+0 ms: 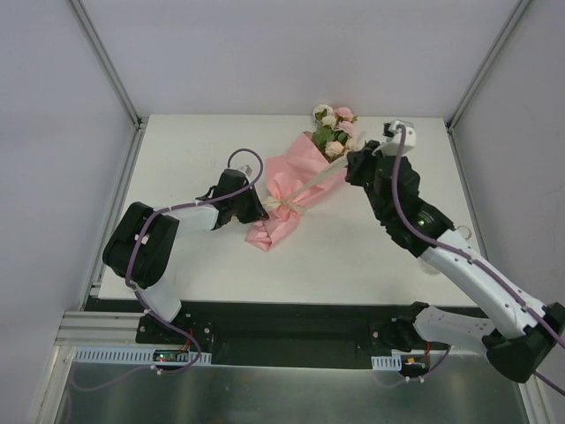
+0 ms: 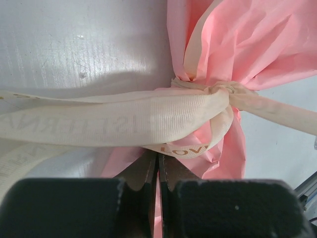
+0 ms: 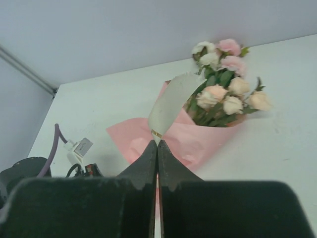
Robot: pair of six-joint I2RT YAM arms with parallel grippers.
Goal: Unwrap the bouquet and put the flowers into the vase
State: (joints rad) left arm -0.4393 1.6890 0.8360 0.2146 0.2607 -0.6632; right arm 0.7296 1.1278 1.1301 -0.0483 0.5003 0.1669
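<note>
Bouquet (image 1: 291, 190) lies at frame centre, fully wrapped, its ribbon (image 2: 124, 116) knotted. My right gripper (image 3: 157, 143) pinches a ribbon tail; my left gripper (image 2: 157, 159) is clenched by the knot, on what I cannot tell. Unwrapping barely begun.

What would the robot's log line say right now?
stage: untying bouquet | left gripper: shut by bow | right gripper: shut on ribbon tail | flowers: wrapped

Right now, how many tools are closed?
2: left tool shut at the ribbon bow on the bouquet's waist; right tool shut on the ribbon tail beside the flowers. None hidden.
</note>
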